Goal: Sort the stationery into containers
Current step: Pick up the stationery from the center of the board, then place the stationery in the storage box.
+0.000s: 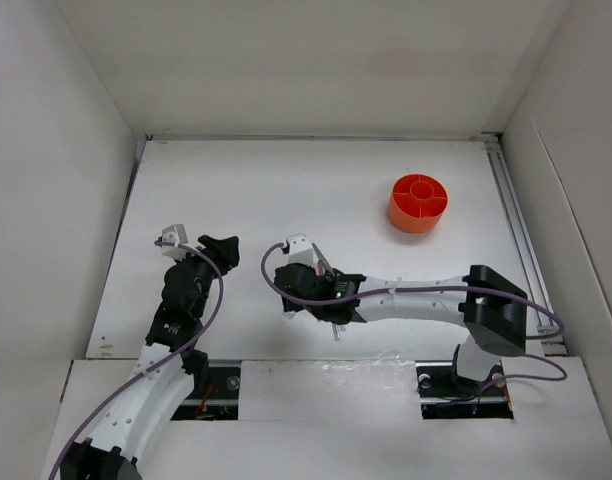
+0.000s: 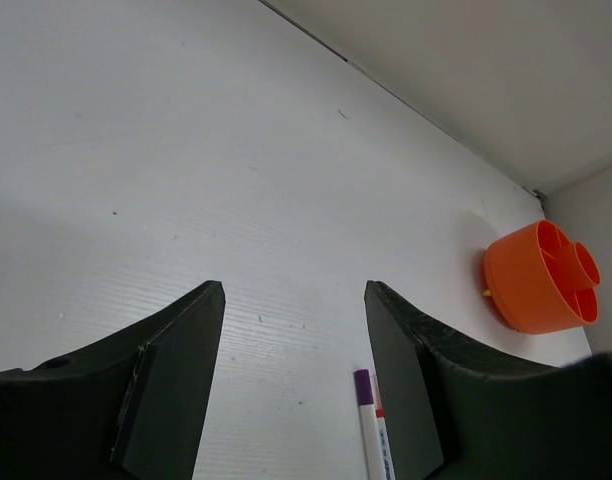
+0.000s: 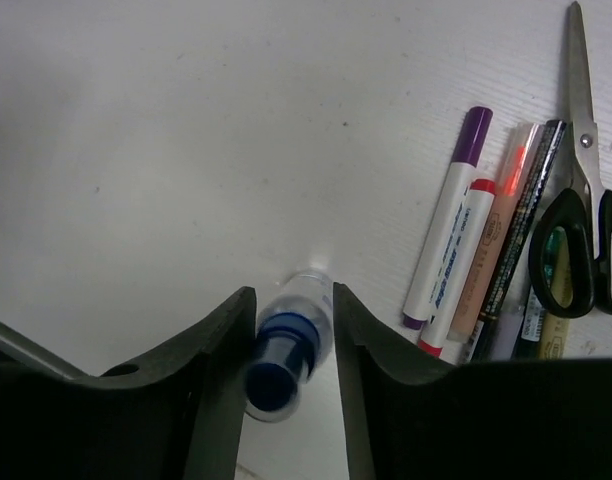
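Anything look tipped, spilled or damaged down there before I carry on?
No, the clear bottle stands upright between the fingers of the right claw, blue cap on, with no spill visible. The orange holder stands upright, and nothing looks damaged.

My overhead camera is fixed high behind the rig. It looks down and forward over the whole table (image 1: 316, 190), far enough back to take in the orange holder (image 1: 418, 202). My left wrist camera rides low behind the left gripper (image 2: 294, 295) and faces across the table at a shallow angle toward that same holder (image 2: 541, 278). My right wrist camera looks steeply down past the right gripper (image 3: 293, 295), very near the bottle (image 3: 286, 345). Both wrist views catch the purple-capped marker (image 3: 448, 215).
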### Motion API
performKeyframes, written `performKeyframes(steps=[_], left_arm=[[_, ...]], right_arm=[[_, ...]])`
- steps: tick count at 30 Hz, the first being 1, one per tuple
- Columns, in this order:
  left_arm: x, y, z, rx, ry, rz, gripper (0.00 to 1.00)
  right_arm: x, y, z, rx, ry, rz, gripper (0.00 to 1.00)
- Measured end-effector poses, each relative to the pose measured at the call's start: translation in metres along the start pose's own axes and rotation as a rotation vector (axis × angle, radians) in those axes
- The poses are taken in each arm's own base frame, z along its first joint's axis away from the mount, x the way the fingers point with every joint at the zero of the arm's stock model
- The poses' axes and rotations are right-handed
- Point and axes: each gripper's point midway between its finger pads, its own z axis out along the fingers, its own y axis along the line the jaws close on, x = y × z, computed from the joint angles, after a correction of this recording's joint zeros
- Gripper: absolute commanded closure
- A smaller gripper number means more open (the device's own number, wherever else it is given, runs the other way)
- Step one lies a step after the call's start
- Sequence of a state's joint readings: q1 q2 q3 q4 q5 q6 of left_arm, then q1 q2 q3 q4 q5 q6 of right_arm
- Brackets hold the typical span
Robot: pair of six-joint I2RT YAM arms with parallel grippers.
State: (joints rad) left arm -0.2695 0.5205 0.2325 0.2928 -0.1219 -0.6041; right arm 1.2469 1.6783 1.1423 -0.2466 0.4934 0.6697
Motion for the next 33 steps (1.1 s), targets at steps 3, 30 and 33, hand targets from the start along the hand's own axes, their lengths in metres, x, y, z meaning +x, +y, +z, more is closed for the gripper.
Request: performKeyframes(steps=[3, 30, 33], left_arm=[[0.0, 0.0, 0.0, 0.0, 0.001, -0.001, 0.45], [0.033, -0.035, -0.004, 0.21, 0.181, 0.006, 0.29], [0.035, -0.039, -0.006, 0.229, 0.187, 0.014, 0.27]], right_arm=[[0.003, 0.0, 0.003, 0.018, 0.005, -0.013, 0.76], [-0.269, -0.325, -0.107, 0.729, -0.614, 0.586, 0.94], [-0.277, -0.358, -0.113, 0.799, -0.633, 0.623, 0.94]])
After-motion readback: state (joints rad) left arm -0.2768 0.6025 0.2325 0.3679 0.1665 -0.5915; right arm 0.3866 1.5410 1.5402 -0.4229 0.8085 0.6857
